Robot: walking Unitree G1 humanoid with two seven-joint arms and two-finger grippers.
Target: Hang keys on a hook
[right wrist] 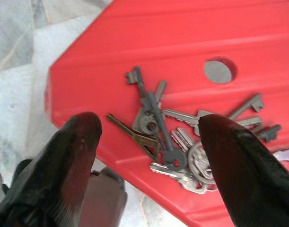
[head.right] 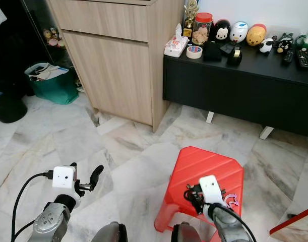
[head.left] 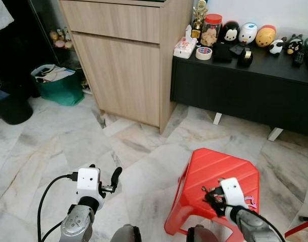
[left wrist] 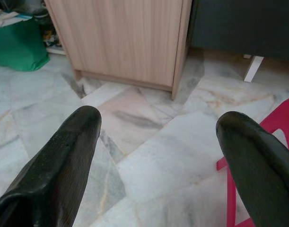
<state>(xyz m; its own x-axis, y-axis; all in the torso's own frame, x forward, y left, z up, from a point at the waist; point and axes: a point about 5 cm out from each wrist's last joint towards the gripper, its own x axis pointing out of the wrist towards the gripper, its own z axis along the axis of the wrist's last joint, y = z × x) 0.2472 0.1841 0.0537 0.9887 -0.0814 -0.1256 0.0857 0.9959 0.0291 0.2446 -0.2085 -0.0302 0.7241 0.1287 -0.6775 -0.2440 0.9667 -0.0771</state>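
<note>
The right end effector [right wrist: 144,156] is hovering low over the near part of a red plastic stool [head.left: 214,171], its two black fingers [right wrist: 71,156] spread wide and gripping nothing. Between and just beyond those fingers, a bunch of keys [right wrist: 182,142] is lying fanned out on the stool's ribbed top, close to the near edge; several long-shafted keys and a few flat ones are joined on a ring, and a small round hole [right wrist: 219,70] in the seat is showing just beyond them.

The left end effector [left wrist: 158,156] is hanging over bare marble floor [head.left: 68,146] to the left of the stool, fingers likewise wide apart and empty, pointing toward the foot of a light wooden cabinet [head.left: 123,55].

Beside the cabinet, a low black table [head.left: 244,85] is standing against the wall, carrying a tissue pack [head.left: 185,46], a roll of tape [head.left: 204,53], a jar with a red lid [head.left: 211,29], a small trophy [head.left: 199,17] and a row of cartoon figurines [head.left: 248,33]. A green bag [head.left: 58,83] is sitting on the floor left of the cabinet.
</note>
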